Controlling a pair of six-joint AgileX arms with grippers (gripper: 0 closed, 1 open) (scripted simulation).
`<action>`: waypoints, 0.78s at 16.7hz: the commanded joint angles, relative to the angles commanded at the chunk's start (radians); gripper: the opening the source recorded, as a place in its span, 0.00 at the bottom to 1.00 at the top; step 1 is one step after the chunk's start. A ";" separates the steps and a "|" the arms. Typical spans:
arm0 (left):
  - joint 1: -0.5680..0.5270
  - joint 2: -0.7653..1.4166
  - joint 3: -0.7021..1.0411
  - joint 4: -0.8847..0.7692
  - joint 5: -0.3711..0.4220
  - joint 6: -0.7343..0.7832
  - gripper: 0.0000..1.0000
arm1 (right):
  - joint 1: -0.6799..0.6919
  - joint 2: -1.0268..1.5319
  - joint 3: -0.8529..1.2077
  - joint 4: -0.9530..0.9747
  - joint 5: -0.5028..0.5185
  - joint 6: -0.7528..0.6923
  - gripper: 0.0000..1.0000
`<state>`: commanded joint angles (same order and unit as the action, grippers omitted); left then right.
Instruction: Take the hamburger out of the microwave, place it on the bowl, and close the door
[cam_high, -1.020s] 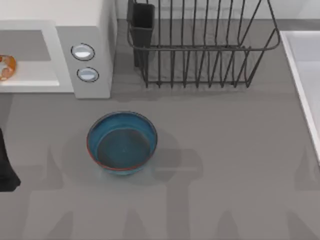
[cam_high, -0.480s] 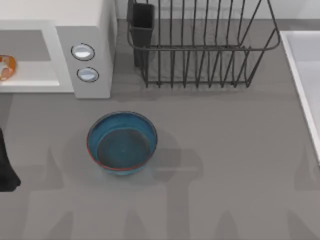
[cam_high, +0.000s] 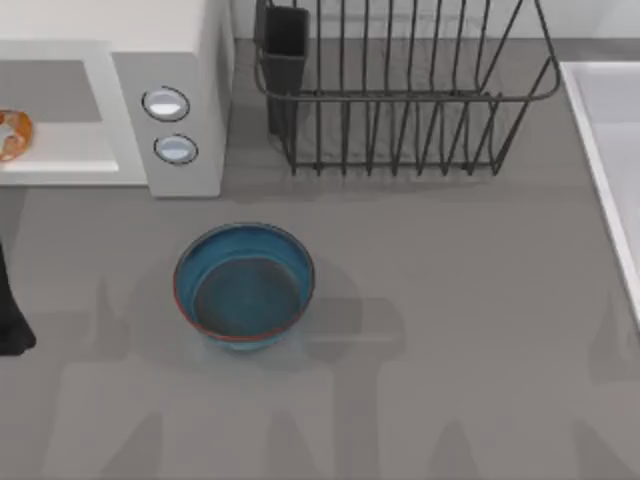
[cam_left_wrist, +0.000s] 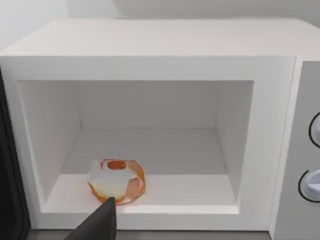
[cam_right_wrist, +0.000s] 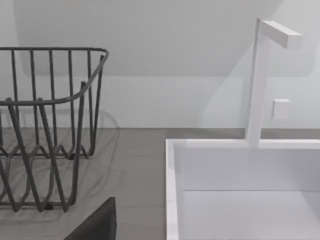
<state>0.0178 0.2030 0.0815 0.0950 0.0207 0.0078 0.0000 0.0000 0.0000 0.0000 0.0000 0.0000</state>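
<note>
Since the earlier frame, only the dark left arm (cam_high: 10, 320) at the top view's 9 o'clock edge has shifted, moving slightly up the picture along the edge; hamburger, bowl and rack lie unchanged. Hamburger (cam_left_wrist: 116, 180) sits at the front lip of the microwave (cam_left_wrist: 150, 40) cavity, toward its door-hinge side; in the top view it lies at about 10 o'clock (cam_high: 12, 133). Left gripper (cam_left_wrist: 97, 227) shows as one dark finger tip just before the bun; whether its fingers are spread or pressed together cannot be told. Judged light, soft and easily squashed, the hamburger likely wants a gentle pinch across the bun's sides, not on the slippery-looking cream top. Cavity walls and ceiling leave open room above and to either side; the front sill is low, so a straight pull outward looks clear. Door (cam_left_wrist: 10, 190) stands open as a dark edge beside the cavity. Bowl (cam_high: 244, 285) rests on the surface (cam_high: 450, 330) near centre, at 5 o'clock from the microwave, with free room around it; a wire rack (cam_high: 400, 90) stands at 12 o'clock. Right gripper (cam_right_wrist: 95, 225), parked near the sink (cam_right_wrist: 240, 175), state unknowable.
</note>
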 joint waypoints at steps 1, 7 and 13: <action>0.006 0.065 0.026 0.030 0.007 0.002 1.00 | 0.000 0.000 0.000 0.000 0.000 0.000 1.00; 0.050 0.577 0.230 0.267 0.058 0.022 1.00 | 0.000 0.000 0.000 0.000 0.000 0.000 1.00; 0.105 1.195 0.475 0.551 0.120 0.046 1.00 | 0.000 0.000 0.000 0.000 0.000 0.000 1.00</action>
<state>0.1223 1.3980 0.5564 0.6460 0.1407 0.0538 0.0000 0.0000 0.0000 0.0000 0.0000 0.0000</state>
